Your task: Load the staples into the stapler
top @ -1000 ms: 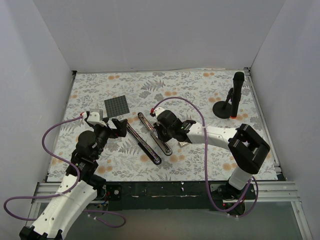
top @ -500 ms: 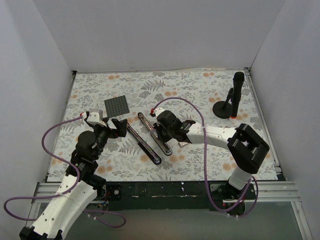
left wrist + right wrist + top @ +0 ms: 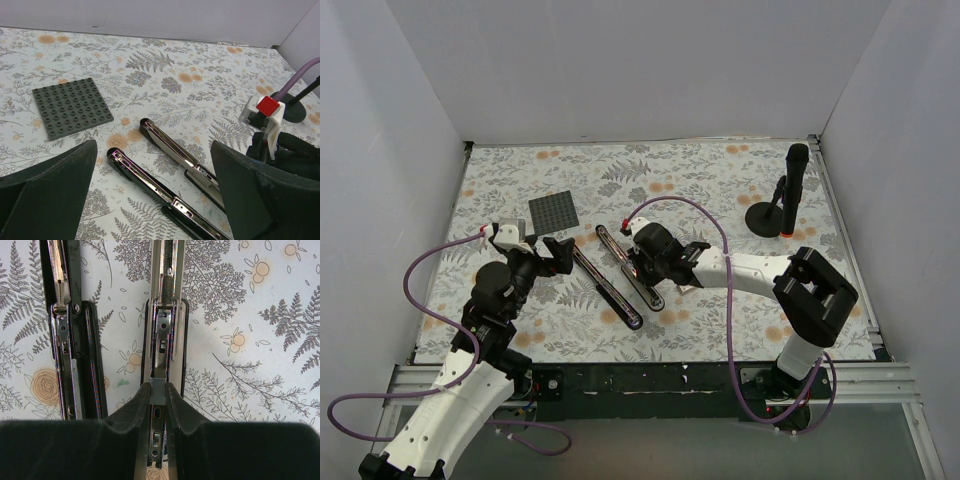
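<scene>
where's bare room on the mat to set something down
Bare: the far strip between the plate and the stand, and the near edge right of the stapler. Crowded: the middle, where the right gripper is at the stapler.

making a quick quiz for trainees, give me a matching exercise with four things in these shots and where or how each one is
Things:
1. staples
2. stapler
3. grey studded plate
4. black stand

States:
A. standing upright at the far right
B. opened out, both long arms lying flat
C. lying flat, beyond and left of the stapler
D. pinched in the right gripper

Pairs: 1-D, 2-B, 3-C, 4-A
</scene>
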Controlling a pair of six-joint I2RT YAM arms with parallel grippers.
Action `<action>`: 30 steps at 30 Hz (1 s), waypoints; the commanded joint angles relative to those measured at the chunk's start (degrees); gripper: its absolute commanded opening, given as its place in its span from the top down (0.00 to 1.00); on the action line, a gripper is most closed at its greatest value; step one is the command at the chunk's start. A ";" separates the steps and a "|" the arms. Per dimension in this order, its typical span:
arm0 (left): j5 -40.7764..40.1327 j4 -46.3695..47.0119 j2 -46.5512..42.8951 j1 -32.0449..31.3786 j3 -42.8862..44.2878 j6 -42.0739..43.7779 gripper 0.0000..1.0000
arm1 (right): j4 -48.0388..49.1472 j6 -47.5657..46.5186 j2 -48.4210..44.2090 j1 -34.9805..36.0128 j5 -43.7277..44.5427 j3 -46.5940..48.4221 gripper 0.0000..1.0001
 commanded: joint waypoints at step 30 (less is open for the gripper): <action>-0.43 -0.04 -0.35 -0.33 1.45 0.68 0.02 | -4.97 2.79 3.10 0.39 0.88 2.70 0.77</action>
